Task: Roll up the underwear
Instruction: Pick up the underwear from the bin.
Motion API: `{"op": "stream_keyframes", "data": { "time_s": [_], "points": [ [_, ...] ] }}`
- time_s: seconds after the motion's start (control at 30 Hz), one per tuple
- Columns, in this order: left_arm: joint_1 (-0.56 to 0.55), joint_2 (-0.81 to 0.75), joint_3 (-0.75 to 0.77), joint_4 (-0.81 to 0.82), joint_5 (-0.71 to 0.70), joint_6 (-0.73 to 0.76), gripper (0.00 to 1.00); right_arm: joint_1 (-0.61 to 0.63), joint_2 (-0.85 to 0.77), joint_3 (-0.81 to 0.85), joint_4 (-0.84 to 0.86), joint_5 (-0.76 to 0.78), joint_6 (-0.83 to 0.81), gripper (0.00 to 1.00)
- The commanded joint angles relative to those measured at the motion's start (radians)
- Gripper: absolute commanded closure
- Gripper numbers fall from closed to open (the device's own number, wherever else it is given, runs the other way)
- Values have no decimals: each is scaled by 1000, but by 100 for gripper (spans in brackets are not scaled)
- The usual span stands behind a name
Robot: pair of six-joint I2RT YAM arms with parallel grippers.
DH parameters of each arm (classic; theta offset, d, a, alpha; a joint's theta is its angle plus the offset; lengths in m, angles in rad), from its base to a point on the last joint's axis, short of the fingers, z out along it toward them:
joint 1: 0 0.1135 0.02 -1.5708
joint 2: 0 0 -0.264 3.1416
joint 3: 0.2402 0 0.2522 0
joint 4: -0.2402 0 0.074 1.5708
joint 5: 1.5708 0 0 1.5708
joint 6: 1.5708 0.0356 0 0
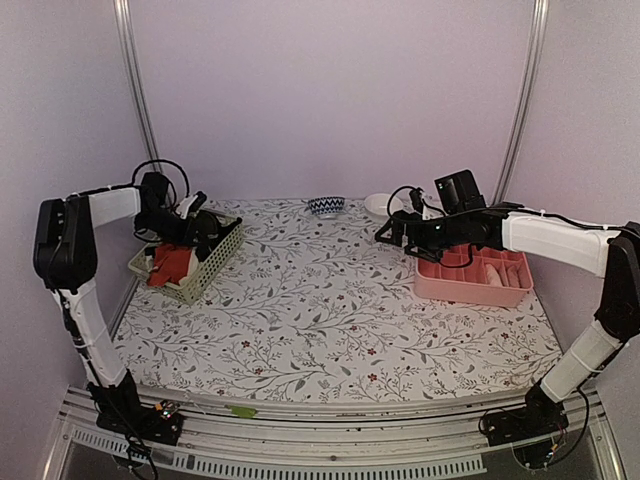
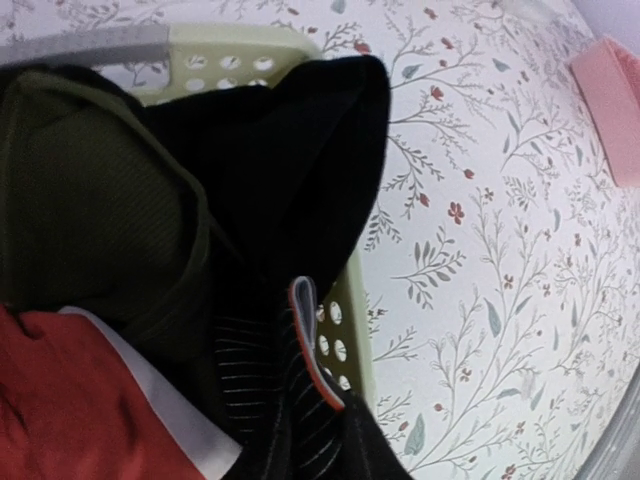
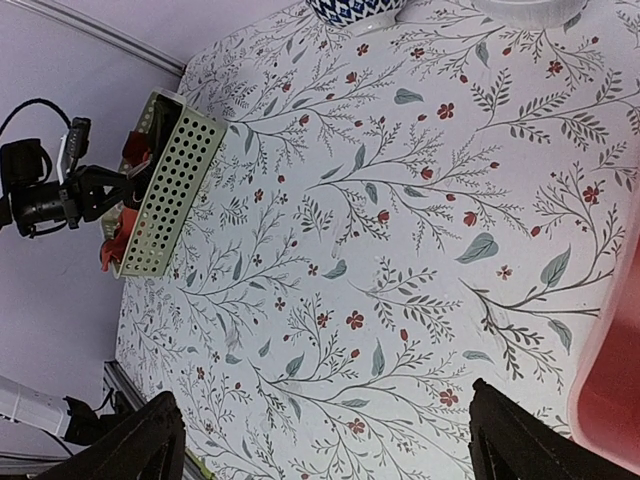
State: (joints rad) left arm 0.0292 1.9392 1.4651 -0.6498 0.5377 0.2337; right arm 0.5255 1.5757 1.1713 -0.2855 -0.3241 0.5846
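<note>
The black ribbed underwear [image 2: 290, 150] lies heaped in the pale green basket [image 2: 230, 45] and spills over its rim. The red-orange underwear [image 2: 70, 400] with a cream-white band lies beside it, lower left in the left wrist view. My left gripper [image 1: 195, 232] reaches down into the basket. Its black fingers are closing on the orange-edged black ribbed cloth, one on each side of it. My right gripper [image 3: 330, 430] hangs open above bare tablecloth, nothing between its fingers, just left of the pink tray [image 1: 470, 285].
A dark olive garment [image 2: 90, 220] also lies in the basket. A blue patterned bowl [image 1: 326, 206] and a white bowl [image 1: 380, 205] stand at the back edge. The basket [image 1: 215, 262] sits tilted at the table's left edge, by the wall.
</note>
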Motion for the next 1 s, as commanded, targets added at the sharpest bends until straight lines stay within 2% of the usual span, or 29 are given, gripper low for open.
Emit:
{"op": "stream_keyframes", "data": {
  "time_s": [0.0, 0.03, 0.37, 0.97],
  "points": [
    [44, -76, 31, -2, 14, 6, 95, 1, 6, 19, -8, 7, 7, 1],
    [54, -82, 36, -9, 20, 5, 100, 1, 5, 18, -8, 7, 8, 1],
    [92, -193, 96, -43, 134, 23, 100, 1, 6, 29, -9, 8, -3, 1],
    [73, -339, 423, -63, 346, -51, 100, 1, 50, 127, -11, -22, -51, 1]
  ]
}}
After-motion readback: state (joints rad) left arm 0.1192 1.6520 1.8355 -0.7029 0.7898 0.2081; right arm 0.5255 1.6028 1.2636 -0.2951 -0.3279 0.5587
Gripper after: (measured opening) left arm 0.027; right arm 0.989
